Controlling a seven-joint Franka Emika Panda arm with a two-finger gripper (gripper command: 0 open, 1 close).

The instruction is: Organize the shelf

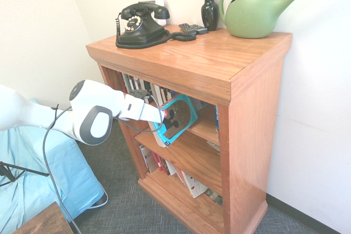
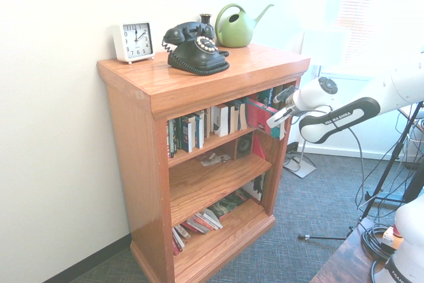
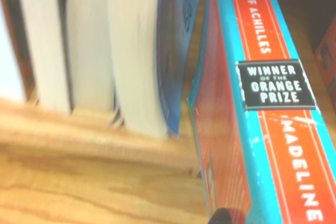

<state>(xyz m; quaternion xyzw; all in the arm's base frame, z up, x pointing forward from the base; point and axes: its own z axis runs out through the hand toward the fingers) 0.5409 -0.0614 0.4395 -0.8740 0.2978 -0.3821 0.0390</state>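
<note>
At the front of the shelf (image 1: 252, 135), by its upper tier, the gripper (image 1: 155, 114) is closed on a book (image 1: 178, 119) with turquoise edges and a red spine, and the book leans out of the tier, tilted. Beside it, other books (image 2: 189, 132) stand in a row on the same tier. On the lowest tier, more books (image 2: 199, 222) lean to one side. Upon the top there are a phone (image 1: 141, 26), a vase (image 1: 209, 11), a watering can (image 1: 252, 15) and a clock (image 2: 134, 42). The shelf stands on the carpet (image 2: 318, 197), near the wall (image 2: 53, 130).
</note>
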